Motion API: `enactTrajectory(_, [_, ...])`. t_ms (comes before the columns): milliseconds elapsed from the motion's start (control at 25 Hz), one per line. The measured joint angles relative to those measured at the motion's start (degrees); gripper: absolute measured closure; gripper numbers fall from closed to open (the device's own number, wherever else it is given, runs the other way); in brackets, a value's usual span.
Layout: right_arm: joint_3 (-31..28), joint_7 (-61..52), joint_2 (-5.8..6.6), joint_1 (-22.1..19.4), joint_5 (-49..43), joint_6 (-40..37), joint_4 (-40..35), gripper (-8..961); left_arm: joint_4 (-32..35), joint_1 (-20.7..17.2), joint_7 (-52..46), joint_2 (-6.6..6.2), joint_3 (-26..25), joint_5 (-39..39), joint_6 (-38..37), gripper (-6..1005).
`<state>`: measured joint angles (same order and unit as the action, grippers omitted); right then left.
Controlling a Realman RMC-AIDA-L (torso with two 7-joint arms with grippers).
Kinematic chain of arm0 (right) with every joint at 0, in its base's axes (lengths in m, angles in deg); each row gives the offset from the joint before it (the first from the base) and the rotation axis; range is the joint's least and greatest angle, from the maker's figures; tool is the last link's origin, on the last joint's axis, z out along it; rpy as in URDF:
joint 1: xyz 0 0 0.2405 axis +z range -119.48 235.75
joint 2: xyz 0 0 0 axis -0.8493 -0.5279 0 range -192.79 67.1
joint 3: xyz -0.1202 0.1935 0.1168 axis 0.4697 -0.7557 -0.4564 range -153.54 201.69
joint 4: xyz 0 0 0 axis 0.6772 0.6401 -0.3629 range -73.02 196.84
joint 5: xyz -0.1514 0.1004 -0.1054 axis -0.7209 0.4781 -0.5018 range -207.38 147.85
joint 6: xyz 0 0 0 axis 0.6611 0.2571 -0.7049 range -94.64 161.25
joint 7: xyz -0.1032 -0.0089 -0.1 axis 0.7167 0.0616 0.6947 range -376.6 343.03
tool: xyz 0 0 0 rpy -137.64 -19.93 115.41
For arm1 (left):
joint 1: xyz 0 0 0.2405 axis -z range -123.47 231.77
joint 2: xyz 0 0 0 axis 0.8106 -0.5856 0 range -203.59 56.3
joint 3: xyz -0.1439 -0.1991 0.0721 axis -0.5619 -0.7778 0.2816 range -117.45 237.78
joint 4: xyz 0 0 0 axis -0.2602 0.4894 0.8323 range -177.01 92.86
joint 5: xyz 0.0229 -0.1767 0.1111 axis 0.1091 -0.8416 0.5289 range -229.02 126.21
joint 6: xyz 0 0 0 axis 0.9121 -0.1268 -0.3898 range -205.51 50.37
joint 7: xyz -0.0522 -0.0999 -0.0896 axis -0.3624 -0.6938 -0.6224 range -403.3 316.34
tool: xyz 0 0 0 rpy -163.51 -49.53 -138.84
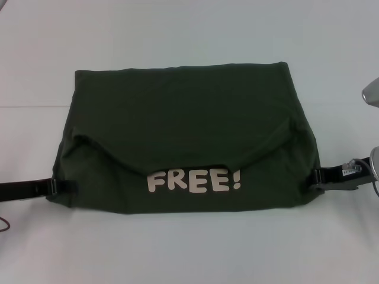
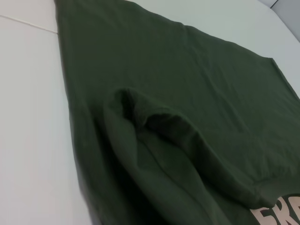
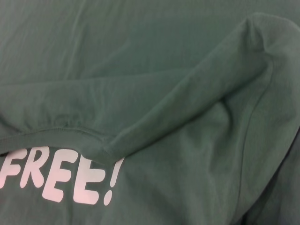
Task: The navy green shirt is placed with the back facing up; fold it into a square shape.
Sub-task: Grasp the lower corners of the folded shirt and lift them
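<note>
Fingers of both grippers, left gripper point(image 1: 62, 170) and right gripper point(image 1: 320, 175), sat at the olive shirt's point(image 1: 183, 112) near corners, grip hidden, seemingly for another fold.

Plain white table point(image 1: 177, 248), faint seam line across it, soft even light

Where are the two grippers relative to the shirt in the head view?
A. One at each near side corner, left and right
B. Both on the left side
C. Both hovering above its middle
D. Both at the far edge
A: the left gripper and right gripper sit at opposite near corners of the shirt.
</note>
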<state>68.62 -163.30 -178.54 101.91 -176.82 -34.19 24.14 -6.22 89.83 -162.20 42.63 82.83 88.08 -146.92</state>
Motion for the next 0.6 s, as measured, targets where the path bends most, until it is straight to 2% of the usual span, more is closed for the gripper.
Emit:
enactTrajectory(360, [-0.05, 1.7, 0.65, -0.39, 2.91, -1.28, 0.13, 922, 0.54, 0.19, -0.01, -0.26, 0.09, 0.49, -2.05, 953])
enactTrajectory(600, [-0.2, 4.0, 2.0, -1.7, 4.19, -6.1, -0.09, 923, 3.4, -0.18, -2.0, -0.83, 0.06, 2.35, -6.93, 953])
